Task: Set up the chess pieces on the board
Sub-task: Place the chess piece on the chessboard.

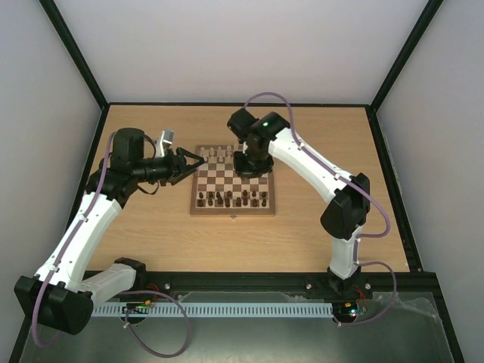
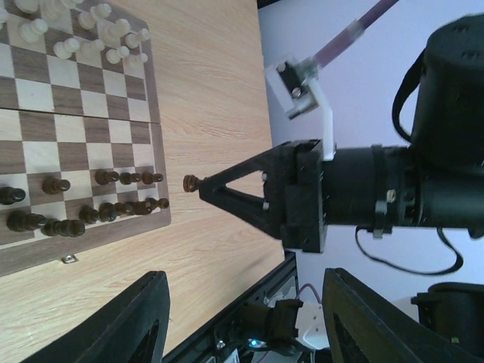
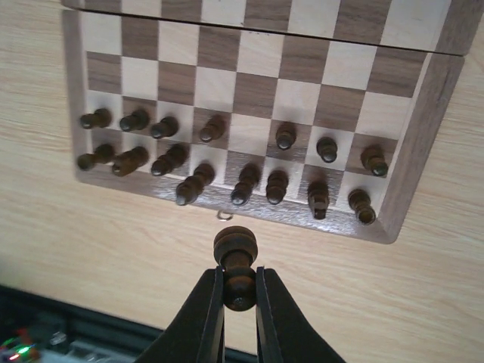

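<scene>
The board (image 1: 227, 181) (image 3: 257, 91) (image 2: 76, 121) lies mid-table. Dark chess pieces (image 1: 231, 199) (image 3: 277, 185) (image 2: 106, 212) fill its two nearest rows, with one square (image 3: 248, 136) in the second row bare. My right gripper (image 3: 240, 271) (image 1: 251, 168) (image 2: 203, 185) hangs over the board, shut on a dark pawn (image 3: 236, 246) (image 2: 191, 182) by its head, base outward. The pawn is in the air. My left gripper (image 1: 190, 161) (image 2: 243, 276) is at the board's left edge, open, with nothing between its fingers (image 2: 144, 318).
Cream chessmen (image 1: 219, 156) (image 2: 76, 30) stand on the board's far rows. A small metal latch (image 3: 223, 215) sits on the board's near edge. A black rail (image 1: 265, 281) runs along the table's near edge. Black frame posts and pale walls enclose the table.
</scene>
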Controlling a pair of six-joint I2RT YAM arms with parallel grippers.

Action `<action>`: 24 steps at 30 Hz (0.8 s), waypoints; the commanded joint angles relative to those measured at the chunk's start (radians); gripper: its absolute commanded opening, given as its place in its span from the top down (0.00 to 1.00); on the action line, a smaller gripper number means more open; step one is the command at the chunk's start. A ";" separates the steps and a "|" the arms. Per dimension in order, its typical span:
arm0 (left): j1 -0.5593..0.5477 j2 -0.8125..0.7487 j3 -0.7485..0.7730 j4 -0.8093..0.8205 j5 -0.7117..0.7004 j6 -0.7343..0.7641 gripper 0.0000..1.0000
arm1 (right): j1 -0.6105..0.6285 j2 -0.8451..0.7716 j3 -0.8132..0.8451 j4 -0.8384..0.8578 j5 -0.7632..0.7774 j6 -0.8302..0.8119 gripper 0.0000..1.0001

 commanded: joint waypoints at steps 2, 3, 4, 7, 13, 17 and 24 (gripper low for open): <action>0.008 -0.017 0.038 -0.039 -0.037 0.035 0.41 | 0.041 -0.002 -0.114 0.086 0.188 0.003 0.99; 0.009 -0.015 0.040 -0.039 -0.040 0.035 0.41 | 0.043 -0.003 -0.140 0.117 0.191 0.008 0.99; 0.008 -0.014 0.042 -0.040 -0.042 0.035 0.41 | 0.043 -0.001 -0.163 0.144 0.193 0.013 0.99; 0.008 -0.012 0.049 -0.041 -0.046 0.038 0.41 | 0.048 0.003 -0.223 0.224 0.188 0.020 0.99; 0.008 -0.014 0.053 -0.062 -0.052 0.051 0.41 | 0.054 0.030 -0.296 0.337 0.158 0.028 0.99; 0.009 -0.018 0.051 -0.068 -0.054 0.056 0.41 | 0.062 0.074 -0.276 0.346 0.137 0.023 0.99; 0.008 -0.035 0.037 -0.076 -0.059 0.060 0.41 | 0.079 0.129 -0.268 0.329 0.130 0.021 0.99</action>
